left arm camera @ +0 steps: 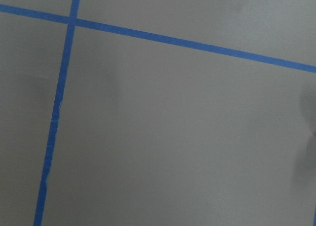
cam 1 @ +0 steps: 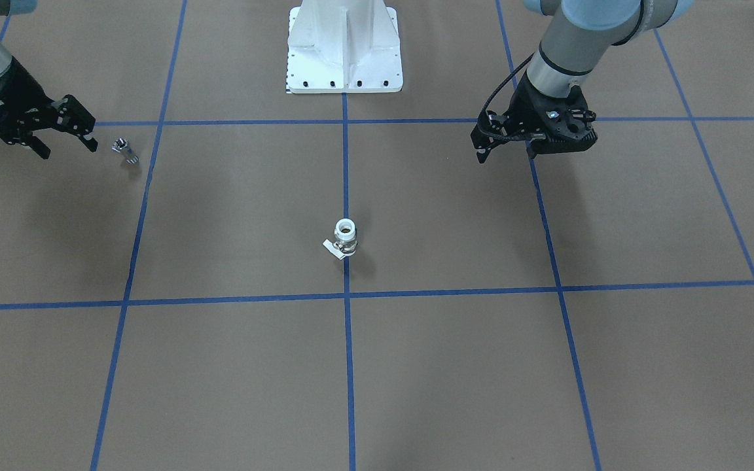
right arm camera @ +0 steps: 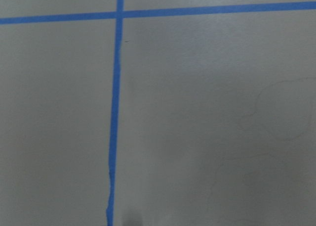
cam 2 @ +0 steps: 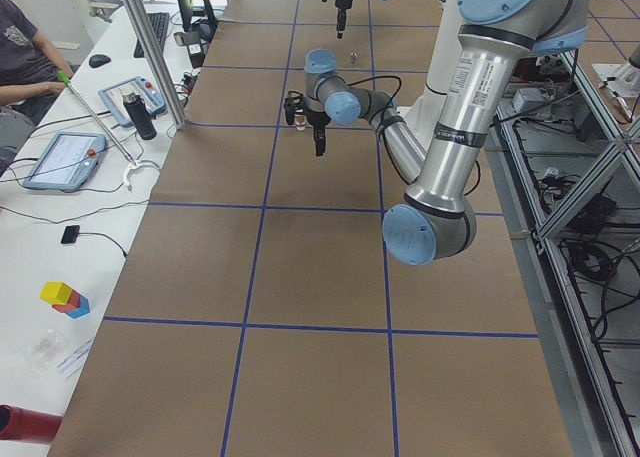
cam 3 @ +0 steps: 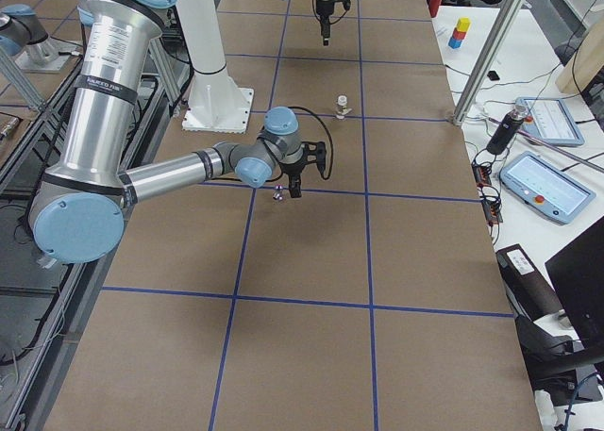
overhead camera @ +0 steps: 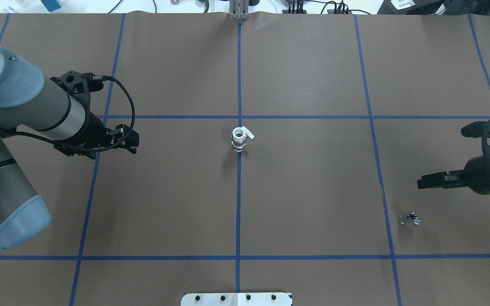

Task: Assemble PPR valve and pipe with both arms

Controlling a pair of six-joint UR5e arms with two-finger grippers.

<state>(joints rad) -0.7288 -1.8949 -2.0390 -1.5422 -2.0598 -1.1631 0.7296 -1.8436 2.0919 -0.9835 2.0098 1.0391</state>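
The PPR valve (cam 1: 344,237) stands upright on the brown table near its middle, on a blue tape line, white ring on top and flat tab to one side; it also shows in the overhead view (overhead camera: 240,139). The pipe (cam 1: 125,150) lies on the robot's right side, small and silvery, also in the overhead view (overhead camera: 411,219). My right gripper (cam 1: 68,148) hovers open and empty just beside the pipe, apart from it. My left gripper (cam 1: 506,156) hangs open and empty, well to the side of the valve. Both wrist views show only paper and tape.
The white robot base (cam 1: 344,52) stands at the table's robot-side edge. Blue tape lines (cam 1: 346,366) grid the brown paper. Beyond the far edge, a side table carries tablets (cam 3: 543,181) and a bottle (cam 3: 500,129), with a metal post (cam 3: 491,44) at the edge.
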